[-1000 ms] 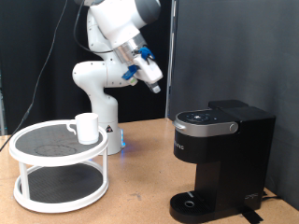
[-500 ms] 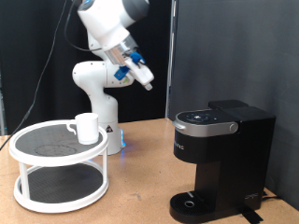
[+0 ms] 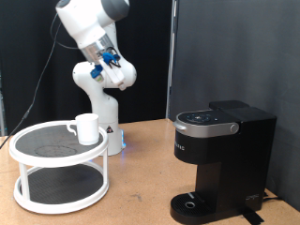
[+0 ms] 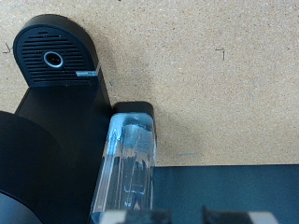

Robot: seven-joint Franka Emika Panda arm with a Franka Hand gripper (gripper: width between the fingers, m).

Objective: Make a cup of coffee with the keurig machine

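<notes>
Gripper (image 3: 112, 58) raised high above cup (image 3: 86, 127), nothing seen held; finger spacing not discernible; cup on tiered stand (image 3: 58, 148), well apart from keurig machine (image 3: 223, 159); risk: handle snagged during descent, cup tipped

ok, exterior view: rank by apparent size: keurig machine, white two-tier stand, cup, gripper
1. keurig machine
2. white two-tier stand, close to the machine in apparent size, so that order is unsure
3. cup
4. gripper, about cup-sized but raised high, at unclear depth; unsure

white cup (image 3: 86, 127) upright on rack; black keurig machine (image 3: 223, 161) lid shut.
</notes>
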